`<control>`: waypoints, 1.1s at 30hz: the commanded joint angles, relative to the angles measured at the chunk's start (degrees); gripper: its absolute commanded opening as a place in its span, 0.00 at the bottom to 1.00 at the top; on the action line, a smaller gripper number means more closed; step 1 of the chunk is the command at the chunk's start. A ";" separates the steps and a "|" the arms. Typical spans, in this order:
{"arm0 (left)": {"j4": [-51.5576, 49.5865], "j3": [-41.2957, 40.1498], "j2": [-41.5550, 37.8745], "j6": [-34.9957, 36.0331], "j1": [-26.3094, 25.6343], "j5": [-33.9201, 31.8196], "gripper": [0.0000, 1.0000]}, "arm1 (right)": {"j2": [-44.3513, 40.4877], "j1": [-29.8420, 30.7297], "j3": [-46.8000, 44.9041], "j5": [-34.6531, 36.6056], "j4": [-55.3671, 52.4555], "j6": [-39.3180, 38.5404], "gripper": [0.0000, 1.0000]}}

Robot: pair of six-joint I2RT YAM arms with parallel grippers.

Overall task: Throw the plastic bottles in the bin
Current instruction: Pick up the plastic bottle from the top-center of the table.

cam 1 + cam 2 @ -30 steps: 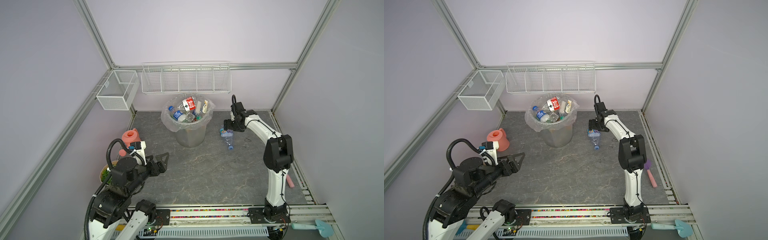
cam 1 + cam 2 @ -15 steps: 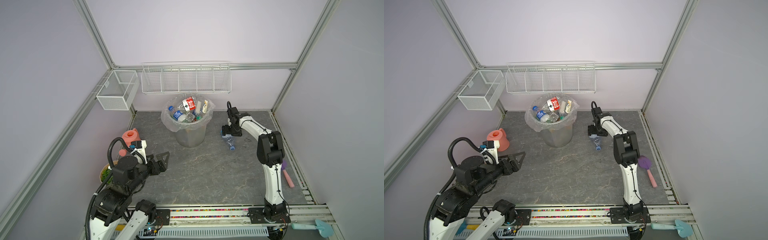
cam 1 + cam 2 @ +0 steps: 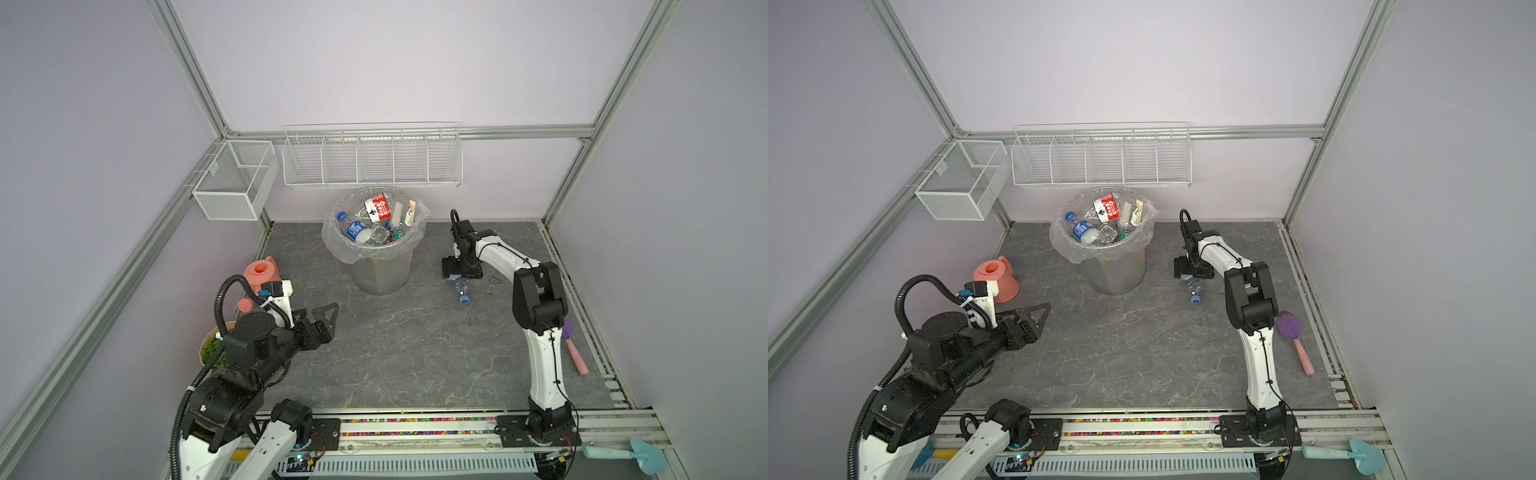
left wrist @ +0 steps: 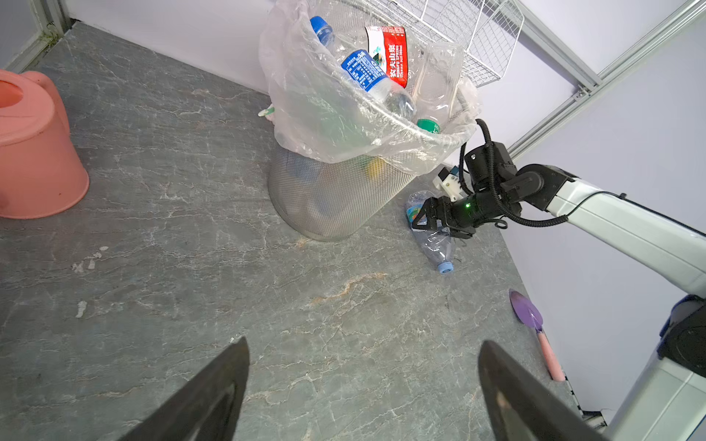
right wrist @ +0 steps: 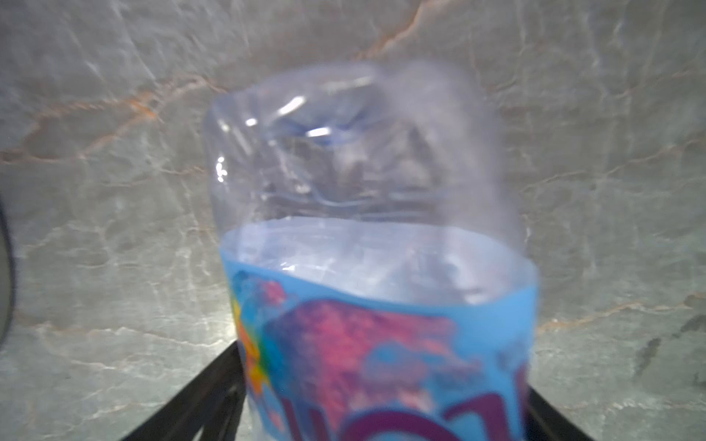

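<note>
Bin [image 3: 380,276], heaped with bottles [image 3: 374,224], stands upper centre in both top views, watering can [image 3: 262,270] lower left of it, trowel [image 3: 1292,332] far right on floor [image 3: 395,353]. Loose bottle [image 3: 460,286] lies on floor just right of bin, long axis running down frame, blue cap [image 3: 464,298] at lower end, base end hidden under right gripper [image 4: 433,225], jaws apart astride it; contact not discernible. Left gripper [image 4: 363,343], lower left, jaws apart.

Soft, even light from above; shadows on the worktop [image 3: 395,353] are faint. Both top views are sharp. Sheen shows on the liner [image 4: 305,114] of the bin [image 4: 336,198]. Close at the right hand [image 5: 372,420], the bottle [image 5: 363,172] is blurred, with small glints.
</note>
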 commanded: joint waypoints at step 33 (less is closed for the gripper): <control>-1.66 -0.70 -2.37 -0.47 -0.12 -0.53 0.92 | -12.77 1.27 -6.51 -0.94 0.42 0.30 0.44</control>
